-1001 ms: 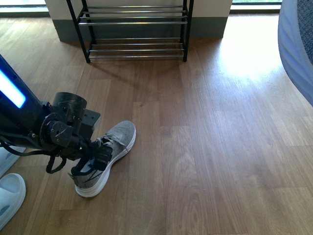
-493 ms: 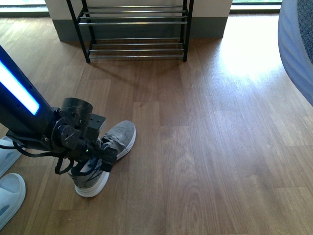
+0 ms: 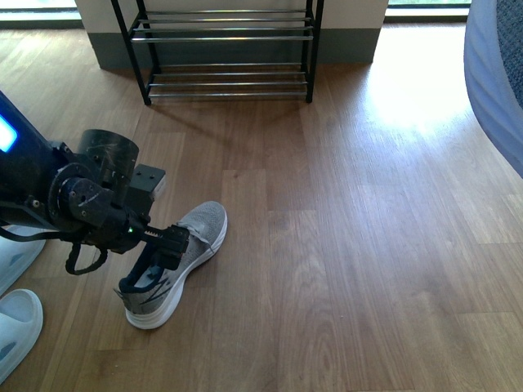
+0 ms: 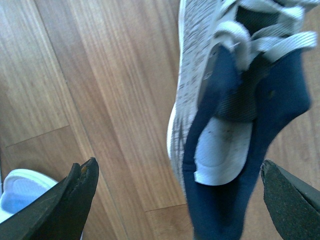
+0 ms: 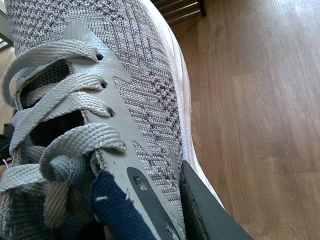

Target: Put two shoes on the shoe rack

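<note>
Grey knit with a white sole is marking out the sneaker (image 3: 184, 257) that is lying on the wooden floor (image 3: 368, 245), its toe turning toward the shoe rack (image 3: 229, 82), which is standing well apart against the far wall. The left gripper (image 3: 162, 251) is hanging over the heel end of this shoe. In the left wrist view its dark fingertips (image 4: 80, 192) are spreading wide, one on each side of the dark blue lining, and neither seems to be touching the shoe. A pale blue slide (image 3: 15, 327) is lying near the sneaker on its left, and a second slide (image 3: 16, 261) is peeking out from behind the left arm. In the right wrist view the other sneaker (image 5: 140, 90) is filling the picture, laces close to the camera, with the floor well below it. The right gripper (image 5: 155, 210) is clamping this shoe at its opening, one dark finger (image 5: 210, 215) pressing against the knit side beside the blue lining.
</note>
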